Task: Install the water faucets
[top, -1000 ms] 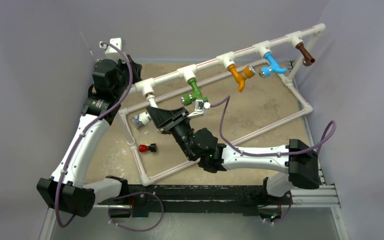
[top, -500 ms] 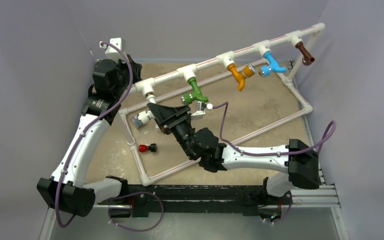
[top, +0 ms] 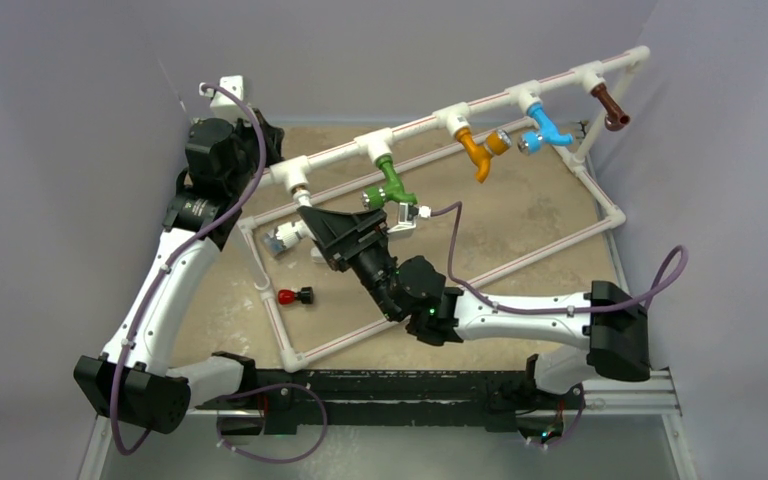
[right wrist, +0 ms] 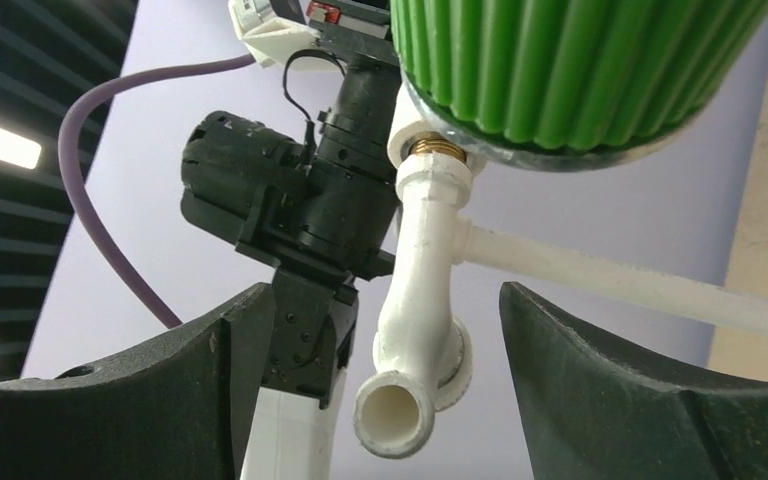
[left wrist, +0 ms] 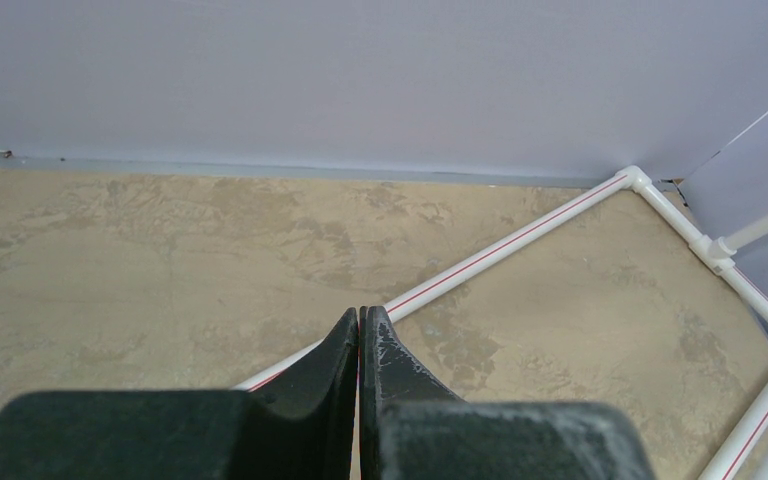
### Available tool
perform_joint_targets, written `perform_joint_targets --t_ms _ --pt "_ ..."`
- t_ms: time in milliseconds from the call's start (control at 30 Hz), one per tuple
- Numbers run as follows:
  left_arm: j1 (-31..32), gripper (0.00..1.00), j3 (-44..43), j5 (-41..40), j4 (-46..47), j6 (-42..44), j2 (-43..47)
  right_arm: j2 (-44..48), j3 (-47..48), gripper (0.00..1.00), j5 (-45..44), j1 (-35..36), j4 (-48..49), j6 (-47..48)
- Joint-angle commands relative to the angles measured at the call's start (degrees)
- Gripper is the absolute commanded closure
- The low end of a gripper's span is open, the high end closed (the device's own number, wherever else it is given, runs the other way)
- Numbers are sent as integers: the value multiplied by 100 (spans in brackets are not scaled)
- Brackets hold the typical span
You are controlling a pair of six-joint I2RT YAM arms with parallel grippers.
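Observation:
A white pipe frame (top: 430, 120) carries the water faucets on its top rail: green (top: 390, 186), orange (top: 478, 150), blue (top: 545, 132) and brown (top: 612, 108). A white faucet (top: 285, 238) hangs below the leftmost fitting (top: 292, 178). My right gripper (top: 307, 236) stands open around it. In the right wrist view the white faucet (right wrist: 415, 330) hangs between my wide-apart fingers (right wrist: 210, 380) and touches neither. The right gripper (right wrist: 385, 300) holds nothing. A green ribbed knob (right wrist: 560, 70) fills the top there. My left gripper (left wrist: 360, 315) is shut and empty above the tabletop.
A small red-and-black piece (top: 295, 296) lies on the tan tabletop inside the frame's near left corner. The frame's lower pipes (left wrist: 500, 250) cross the table. The left arm (top: 222, 150) is folded at the back left by the wall. Grey walls close three sides.
My right gripper has opened and let go of the white faucet, which stays hanging in place. The right arm's elbow shifted slightly right. The left arm has not moved.

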State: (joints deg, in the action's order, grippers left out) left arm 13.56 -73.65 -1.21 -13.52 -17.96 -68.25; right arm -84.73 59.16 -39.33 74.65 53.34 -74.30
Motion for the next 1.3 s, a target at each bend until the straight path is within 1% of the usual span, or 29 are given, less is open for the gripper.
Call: perform_joint_targets --t_ms 0,267,367,467,567,667,733,833,867,900,967,1000,1033,1067,1133,1200,1267 --pt "41 100 298 579 -931 -41 -33 538 -61 16 -41 -272 -44 446" --pt "41 100 290 553 -936 -34 -55 1109 -273 12 594 -267 -687 1074" --pt "41 100 290 498 -942 -24 -57 1369 -348 11 881 -267 -1064 1340" --pt "41 100 290 454 -950 -8 -73 1728 -445 11 1171 -271 -1565 1714" --pt "41 100 281 455 -962 -8 -83 2174 -476 10 1567 -268 -2422 2029" --pt "41 100 281 443 -960 -6 -92 2590 -455 10 1777 -268 -2898 2669" --pt "33 100 272 438 -970 -6 -101 2754 -268 10 2024 -270 -3174 3253" --pt "32 100 276 425 -974 2 -114 2713 435 11 2171 -268 -3967 4215" --pt "32 100 272 423 -976 7 -118 2625 690 12 2092 -267 -4210 4801" --pt "32 100 272 414 -977 3 -118 2586 965 13 2135 -268 -4464 5011" --pt "32 100 272 418 -971 3 -114 2454 1471 13 2234 -267 -4898 5853" --pt "25 100 268 428 -969 3 -118 2393 1624 13 2262 -267 -5084 6080" --pt "24 100 271 435 -973 3 -125 2326 1812 13 2430 -269 -5251 6655" --pt "24 100 272 450 -970 3 -125 2230 2042 13 2519 -267 -5450 6922" --pt "15 100 272 442 -970 3 -127 1969 2641 15 2601 -269 -5960 7850" --pt "8 100 272 446 -977 3 -127 1754 2945 18 2589 -236 -6233 8593" --pt "-9 100 272 446 -977 3 -108 1654 2953 18 2504 -73 -6216 9470"
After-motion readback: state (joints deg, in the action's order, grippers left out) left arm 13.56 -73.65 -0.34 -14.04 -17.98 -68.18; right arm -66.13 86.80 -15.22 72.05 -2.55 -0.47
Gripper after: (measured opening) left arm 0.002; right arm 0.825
